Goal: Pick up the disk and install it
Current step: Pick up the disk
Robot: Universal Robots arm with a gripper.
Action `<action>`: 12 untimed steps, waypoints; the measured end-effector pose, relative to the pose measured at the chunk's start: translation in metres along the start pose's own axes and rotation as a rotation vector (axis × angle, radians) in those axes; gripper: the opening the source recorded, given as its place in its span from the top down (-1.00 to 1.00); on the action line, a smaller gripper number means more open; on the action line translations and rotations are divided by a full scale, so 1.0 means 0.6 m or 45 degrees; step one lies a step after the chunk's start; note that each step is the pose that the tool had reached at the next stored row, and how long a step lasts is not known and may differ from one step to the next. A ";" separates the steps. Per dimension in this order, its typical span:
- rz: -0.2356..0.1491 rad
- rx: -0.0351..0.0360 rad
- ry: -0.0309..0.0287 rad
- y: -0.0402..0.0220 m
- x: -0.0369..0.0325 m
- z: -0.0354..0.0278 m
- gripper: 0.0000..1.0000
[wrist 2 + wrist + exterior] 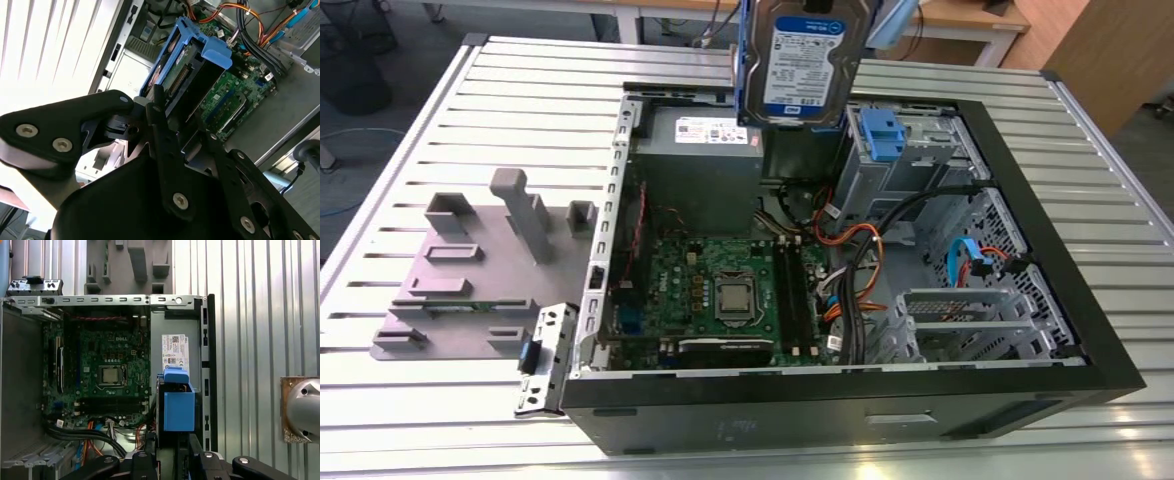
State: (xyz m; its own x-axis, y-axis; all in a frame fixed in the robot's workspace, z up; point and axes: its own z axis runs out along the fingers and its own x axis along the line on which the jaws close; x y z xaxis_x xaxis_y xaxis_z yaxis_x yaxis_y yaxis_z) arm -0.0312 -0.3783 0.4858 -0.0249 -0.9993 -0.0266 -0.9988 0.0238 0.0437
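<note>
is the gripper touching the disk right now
Touching. In the second wrist view the gripper has its jaws pressed on both sides of the disk; the exterior view shows it held up over the case.

disk (798, 65) above open computer case (854, 405), fixture plate (454, 290) at exterior view's left

The disk (797, 70) wears a blue-and-white label (801, 45) in a blue carrier (178, 410); the motherboard (720, 290) is green, the bench (440, 420) ribbed silver.

Exterior view overlooks the computer case (854, 412) from above; both wrist views peer into it.
</note>
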 end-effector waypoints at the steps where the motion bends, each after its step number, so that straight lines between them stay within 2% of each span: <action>1: 0.000 0.0000 0.0000 -0.003 0.000 0.000 0.30; 12: 0.000 0.0000 0.0001 -0.036 -0.001 -0.001 0.30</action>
State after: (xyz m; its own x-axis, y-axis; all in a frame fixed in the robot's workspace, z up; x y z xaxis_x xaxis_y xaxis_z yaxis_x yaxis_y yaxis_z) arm -0.0096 -0.3783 0.4853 -0.0249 -0.9993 -0.0265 -0.9988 0.0237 0.0437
